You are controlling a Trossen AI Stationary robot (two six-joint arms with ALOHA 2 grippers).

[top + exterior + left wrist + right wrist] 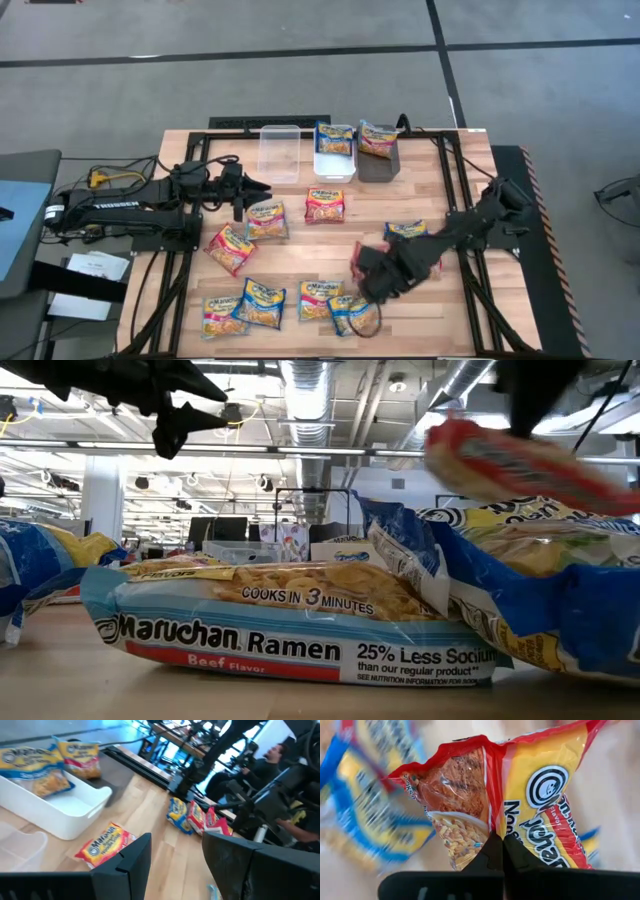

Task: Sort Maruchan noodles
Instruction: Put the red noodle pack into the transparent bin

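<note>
Currently, findings as follows.
Right hand (502, 851): fingers pressed together, clamped on a red-and-yellow crinkly plastic ramen packet (520, 805) at its folded middle; positioned above the near right part of the counter.
Held packet: raised off the pale wooden counter (330, 250), over a blue-edged flat packet (352, 314) lying near the front edge.
Left hand (262, 187): fingers apart, nothing between them; stationed over the left part of the counter, near the bins.
Bins at far edge: clear plastic rectangular bin (280, 152), no packets seen inside; white rectangular bin (335, 152) containing a blue packet; dark grey rectangular bin (378, 152) containing a yellow-orange packet.
Loose packets: several flat square packets (246, 300) spread across the counter centre and front.
</note>
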